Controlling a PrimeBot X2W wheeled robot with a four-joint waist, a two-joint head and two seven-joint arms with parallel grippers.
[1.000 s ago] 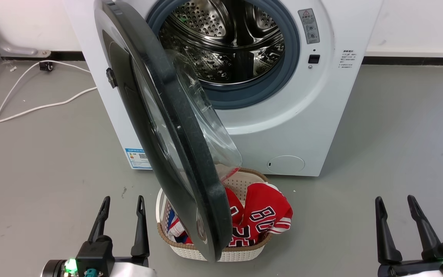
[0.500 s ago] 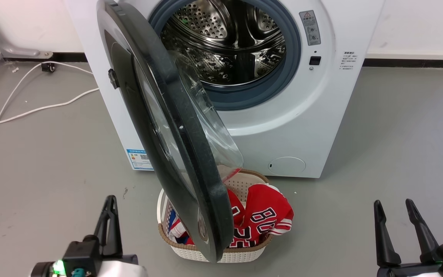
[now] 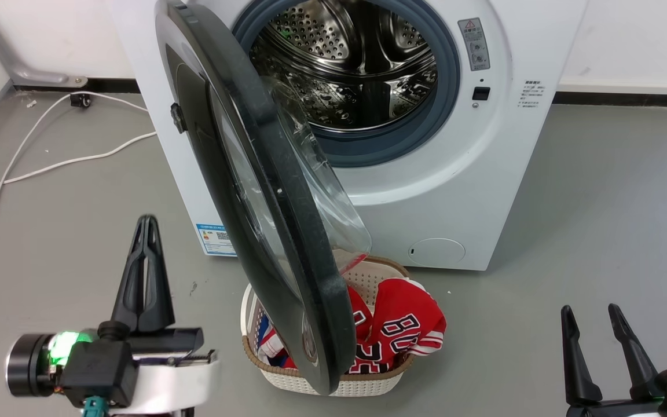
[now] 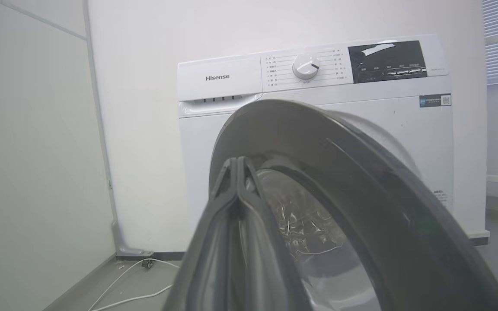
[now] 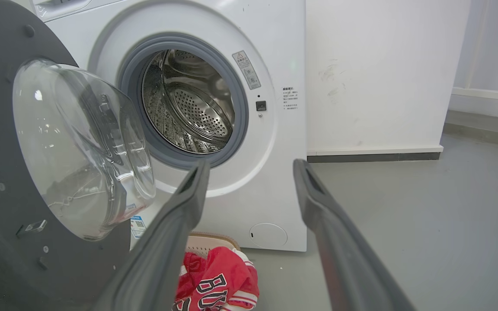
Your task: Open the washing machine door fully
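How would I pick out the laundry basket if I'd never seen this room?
Find the white washing machine, its big round black door swung out. Directly below the door's lower edge sits a cream perforated basket. It is the one thing holding clothes: a red jersey with black-and-white numbers.

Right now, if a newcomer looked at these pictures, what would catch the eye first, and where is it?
The big black washing machine door stands partly open in the middle of the head view, its glass bowl bulging toward the shiny steel drum behind. Under its lower edge sits a white basket holding a red numbered jersey. The left jaws, pressed shut, stand at the lower left, apart from the door.
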